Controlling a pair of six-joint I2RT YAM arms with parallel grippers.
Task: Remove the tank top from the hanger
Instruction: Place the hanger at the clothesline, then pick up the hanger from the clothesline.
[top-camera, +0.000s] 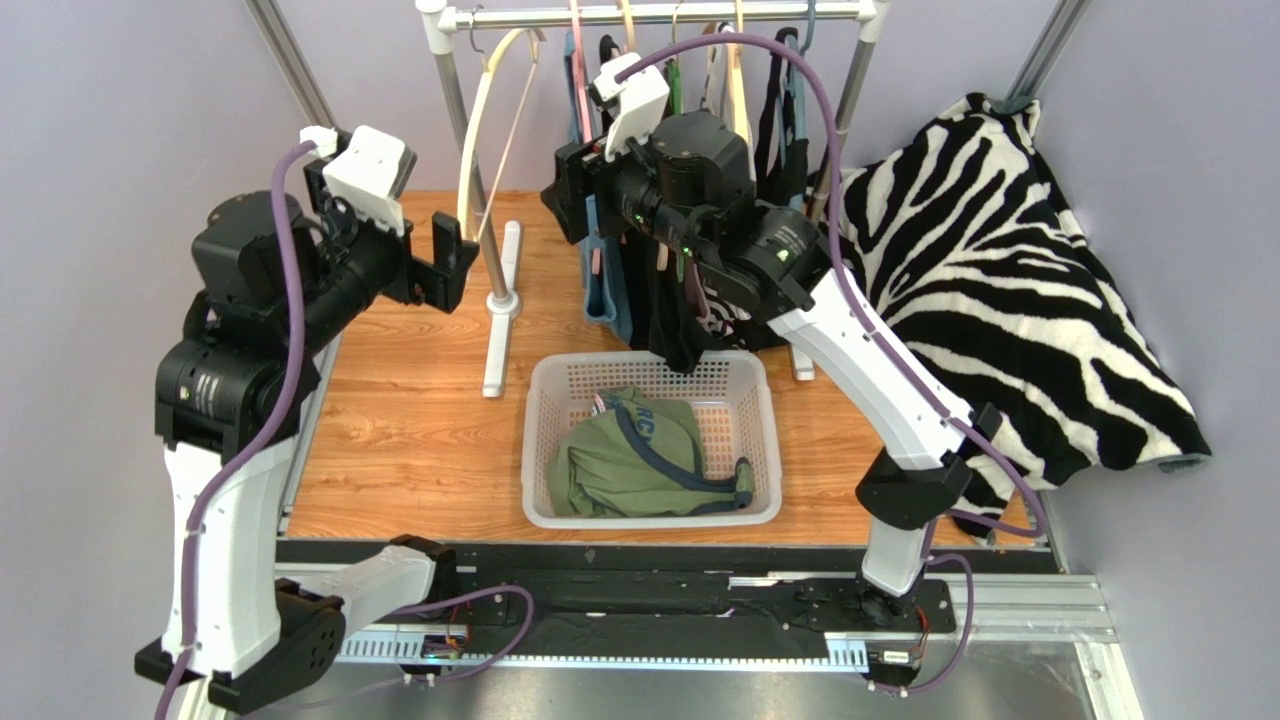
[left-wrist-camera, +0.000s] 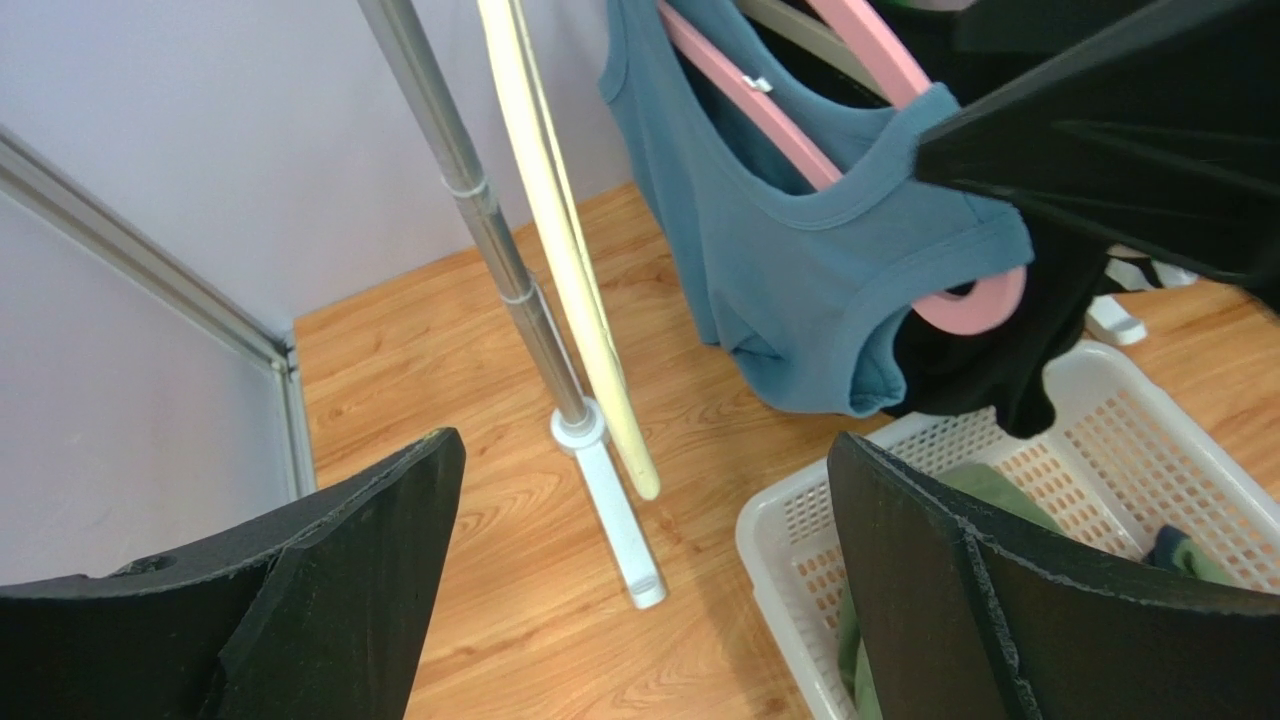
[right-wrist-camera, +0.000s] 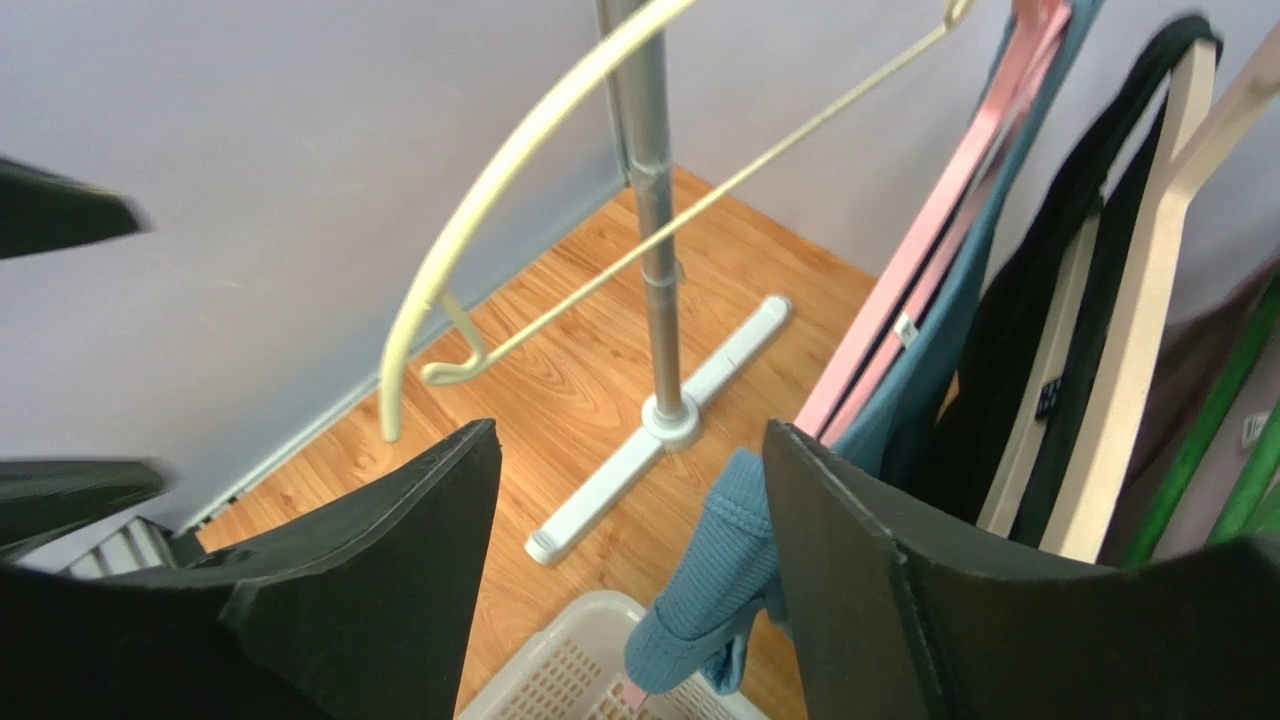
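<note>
Landmark: the white basket (top-camera: 651, 516) on the wooden table (top-camera: 406, 450); every place below is told from it.
Blue tank top (left-wrist-camera: 796, 285): on its pink hanger (left-wrist-camera: 969, 312), hanging above the basket's far left corner. The hanger's curved end shows through an armhole, and the hem droops toward the basket's rim (so not yet off).
Right gripper (right-wrist-camera: 628, 435): up above the basket's far edge, in among the hanging clothes. Its jaws stand well apart with nothing pinched. A fold of the blue cloth hangs just beside the inner face of one finger; whether it touches, I cannot tell.
Left gripper (left-wrist-camera: 646, 465): raised, well off to the basket's left and beyond it. Its jaws are spread wide and hold nothing.
Cream hanger (left-wrist-camera: 564, 225): bare, hanging beyond the basket's left side, just beside the rack post (left-wrist-camera: 499, 255).
Rack post: upright beyond the basket's far left corner, its white foot lying along the table near the basket's left wall.
Black garment (left-wrist-camera: 977, 375): hangs behind the blue one, its lower end dipping over the basket's far rim.
Green garment (top-camera: 631, 458): crumpled inside the basket, dark trim showing.
Zebra blanket (top-camera: 992, 270): heaped to the basket's right and beyond it.
</note>
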